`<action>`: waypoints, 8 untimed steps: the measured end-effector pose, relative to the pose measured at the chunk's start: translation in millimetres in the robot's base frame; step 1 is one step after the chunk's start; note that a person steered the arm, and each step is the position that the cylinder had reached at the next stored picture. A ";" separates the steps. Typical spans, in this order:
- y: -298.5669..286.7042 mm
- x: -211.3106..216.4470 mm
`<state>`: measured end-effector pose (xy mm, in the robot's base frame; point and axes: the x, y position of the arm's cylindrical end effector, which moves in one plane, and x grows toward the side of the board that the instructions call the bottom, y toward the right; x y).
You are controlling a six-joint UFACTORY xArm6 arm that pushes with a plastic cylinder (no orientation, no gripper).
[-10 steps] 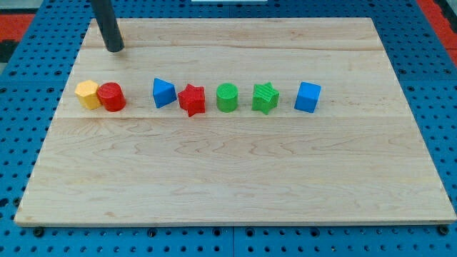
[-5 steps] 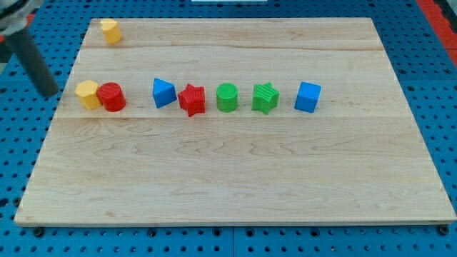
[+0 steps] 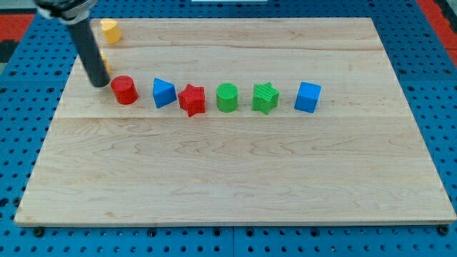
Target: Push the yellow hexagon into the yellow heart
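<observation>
My tip (image 3: 98,83) rests on the board near the view's left edge, just left of the red cylinder (image 3: 124,90). The yellow hexagon (image 3: 105,61) is mostly hidden behind the rod; only a yellow sliver shows at the rod's right side, above the tip. The yellow heart (image 3: 108,31) sits near the board's top left corner, a short way above that sliver and apart from it.
To the right of the red cylinder stands a row: a blue triangle (image 3: 163,93), a red star (image 3: 191,99), a green cylinder (image 3: 227,97), a green star (image 3: 265,97) and a blue cube (image 3: 308,96). The wooden board (image 3: 235,185) lies on a blue pegboard.
The rod swung from the top left out past the board's left edge, then back in. The yellow hexagon moved up towards the heart. The red cylinder shifted a little right and up.
</observation>
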<state>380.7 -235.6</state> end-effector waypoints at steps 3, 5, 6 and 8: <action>25.9 -52.1; 38.8 -59.2; 40.7 -88.1; 46.1 -102.2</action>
<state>278.5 -189.5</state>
